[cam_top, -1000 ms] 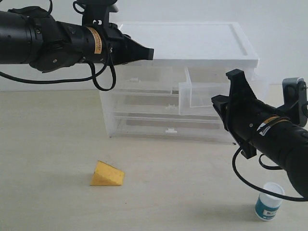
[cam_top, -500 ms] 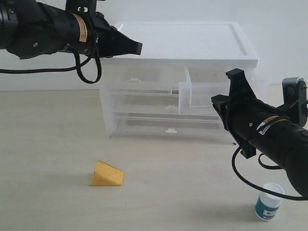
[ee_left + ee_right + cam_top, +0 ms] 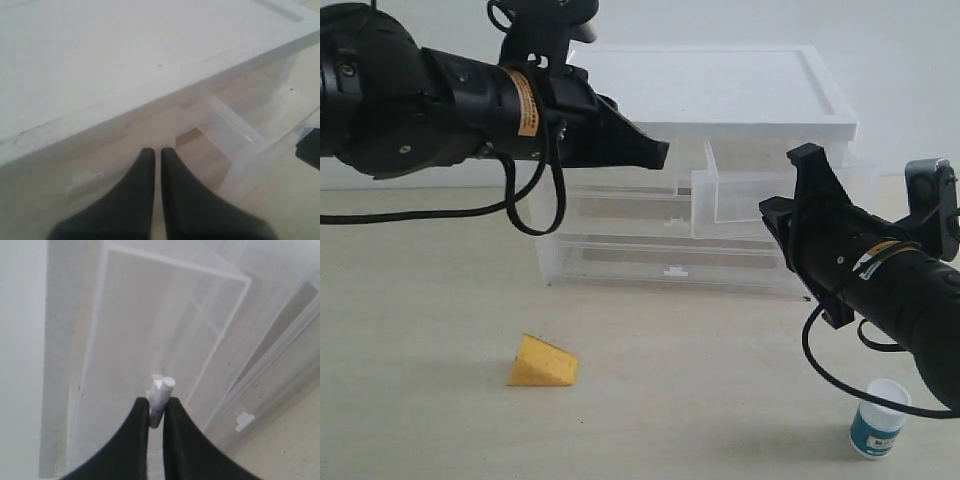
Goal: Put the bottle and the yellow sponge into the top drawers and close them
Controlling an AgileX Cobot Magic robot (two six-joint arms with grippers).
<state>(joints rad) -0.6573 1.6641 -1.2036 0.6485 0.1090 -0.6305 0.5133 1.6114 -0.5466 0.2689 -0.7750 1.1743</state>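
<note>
The yellow sponge [image 3: 542, 362] lies on the table, front left. The bottle [image 3: 878, 418] stands upright at the front right, below my right arm. The right top drawer [image 3: 745, 195] is pulled out of the drawer unit [image 3: 720, 90]. My right gripper [image 3: 772, 214] is shut on its white handle [image 3: 166, 386], which shows between the fingertips of the right gripper [image 3: 156, 404]. The left top drawer [image 3: 620, 172] is closed. My left gripper [image 3: 658, 155] hovers just in front of it, shut and holding nothing, fingertips nearly touching in the left gripper [image 3: 156, 151] wrist view.
Two full-width drawers [image 3: 665, 262] sit closed below the top ones. The unit's white top [image 3: 125, 60] overhangs the drawers. The wall stands right behind the unit. Bare table [image 3: 700, 400] stretches between sponge and bottle.
My left arm drew back to the left, then swung forward, right and lower to the front of the left top drawer. The right arm, drawer, sponge and bottle have not moved.
</note>
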